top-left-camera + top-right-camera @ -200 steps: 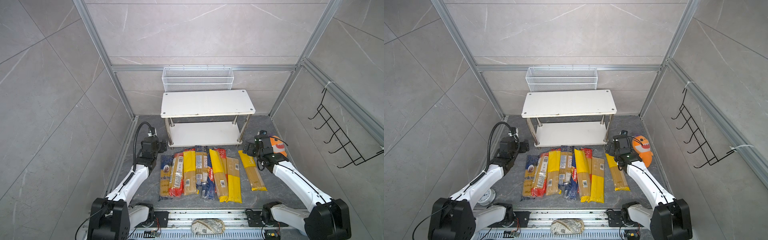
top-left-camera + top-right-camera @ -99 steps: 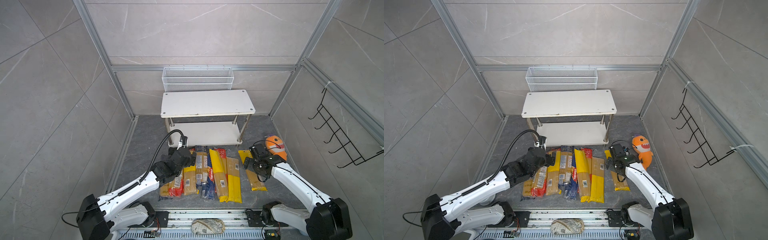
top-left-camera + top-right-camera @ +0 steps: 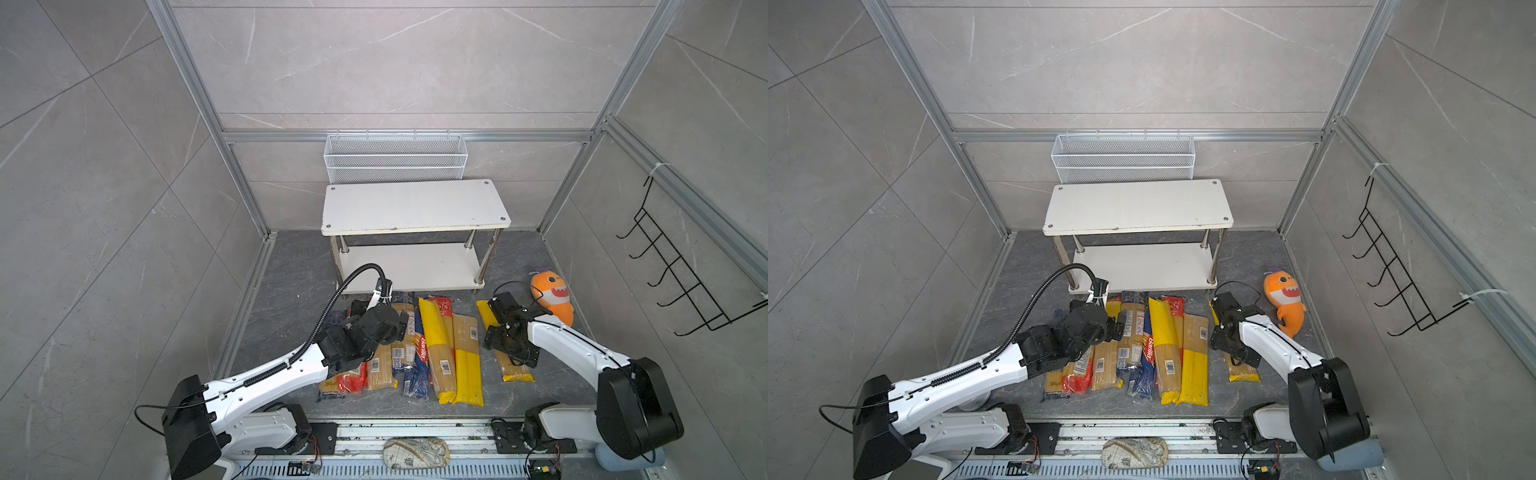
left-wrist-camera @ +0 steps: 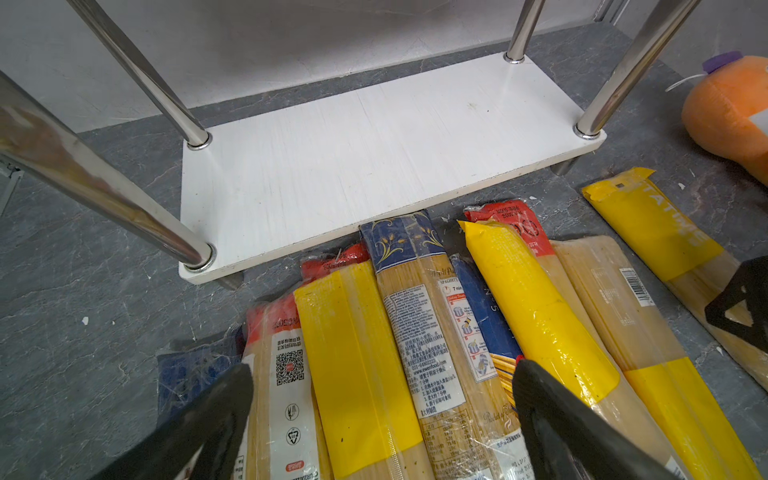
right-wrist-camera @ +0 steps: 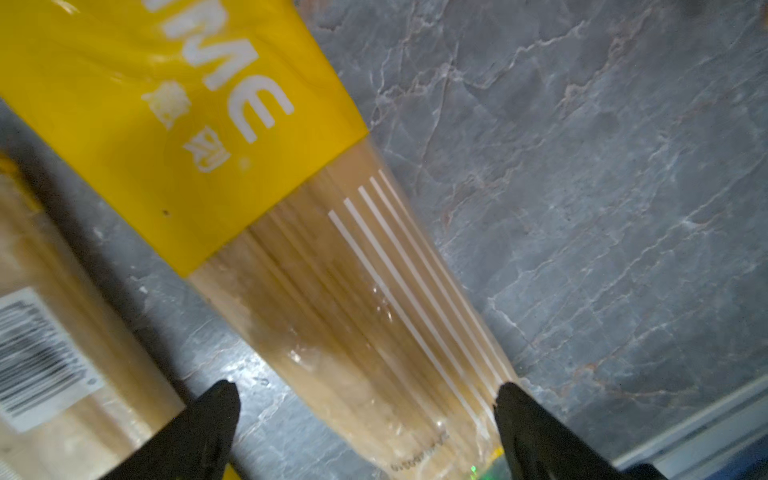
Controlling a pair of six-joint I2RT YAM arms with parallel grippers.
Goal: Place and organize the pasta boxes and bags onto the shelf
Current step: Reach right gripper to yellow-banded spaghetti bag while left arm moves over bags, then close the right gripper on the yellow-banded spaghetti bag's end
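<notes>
The left arm reaches low from its base at the front left. Its forearm slants toward the middle and its wrist bends down over the left part of the row of pasta packs. These packs lie side by side on the gray floor, just in front of the shelf. The right arm rises from the front right and angles inward, with its wrist tipped down over the lone pack, which lies apart to the right of the row.

In both top views each wrist hides its own fingers. The left wrist view shows the left gripper spread wide and holding nothing. Its fingers stand over about 3 packs: 1 red-ended, 1 with a yellow band and 1 with a blue top. That view also shows the far ends of the packs lying just beside the front edge of the lower board.

The right wrist view shows the right gripper spread too, with its fingers on either side of the lone pack. Whether they touch it cannot be told. The pack's yellow band with white lettering and thin white stripes are plain here.

The top views show the orange plush toy beside the right arm, and only they show the wire basket behind the shelf and the black hook rack on the right wall.
</notes>
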